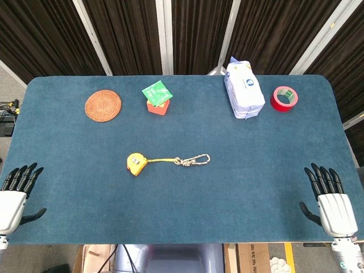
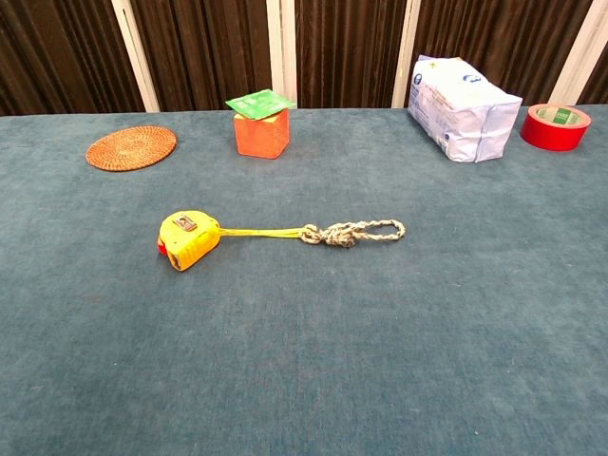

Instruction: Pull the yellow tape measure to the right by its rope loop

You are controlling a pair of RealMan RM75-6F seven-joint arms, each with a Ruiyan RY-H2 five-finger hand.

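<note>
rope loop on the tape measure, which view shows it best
The chest view: the rope loop appears larger there, with its knots and open end clear beside the yellow tape measure. The head view shows the same loop from above, smaller, with less detail.

The white-backed left hand (image 1: 14, 196) with black fingers is cut by the head view's left edge. The matching right hand (image 1: 329, 203) loses its wrist at the bottom edge. The print on the white plastic-wrapped pack (image 2: 463, 107) is perhaps too small to read.
</note>
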